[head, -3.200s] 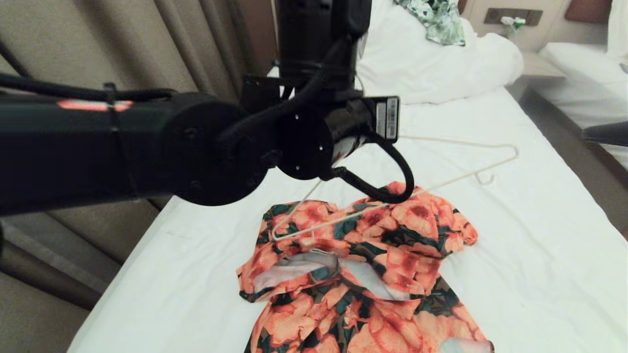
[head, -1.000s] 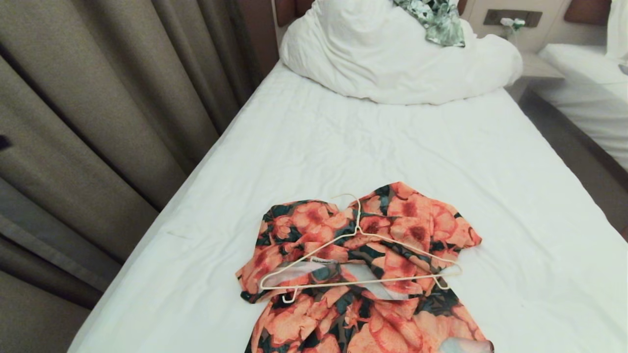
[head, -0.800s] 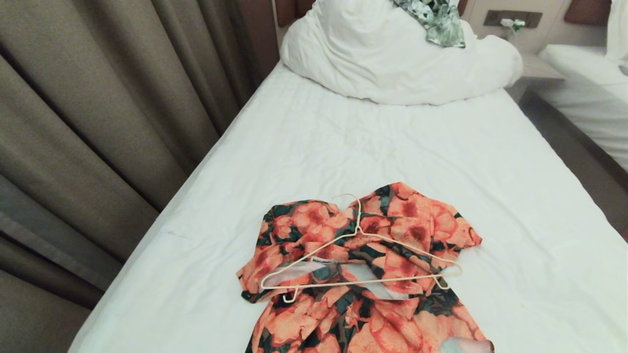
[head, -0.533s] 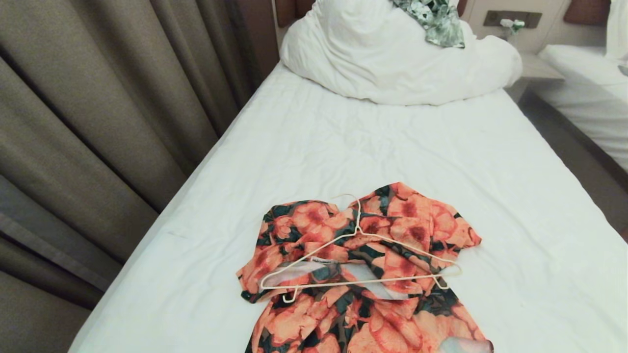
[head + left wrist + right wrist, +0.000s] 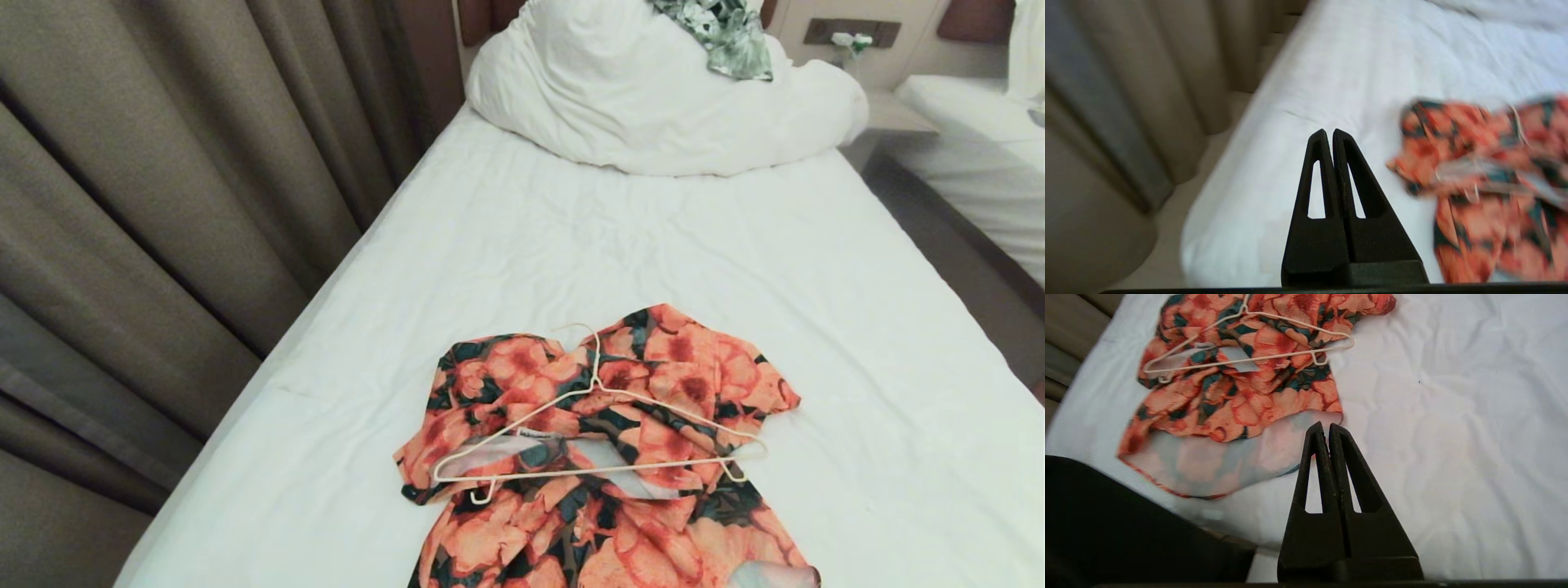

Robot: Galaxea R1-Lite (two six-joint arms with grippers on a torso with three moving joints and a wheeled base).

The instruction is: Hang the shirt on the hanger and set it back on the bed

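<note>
Shirt [image 5: 604, 457] spread rumpled on the white sheet of the bed [image 5: 571, 237], near its foot end. Hanger [image 5: 600, 425] lying flat on top of the shirt, hook toward the duvet [image 5: 653, 106], not threaded into the sleeves or collar. Leaf-print garment [image 5: 722, 33] draped on the bunched duvet, well apart. Left gripper [image 5: 1329, 134] clenched on nothing, raised above the bed's curtain-side edge. Right gripper [image 5: 1325, 428] likewise pressed closed and empty, held over the sheet just beside the shirt's hem.

Orange-pink flowers on dark green shirt [image 5: 608, 457], cream-white hanger [image 5: 600, 425], white bed [image 5: 620, 245], black hands.
</note>
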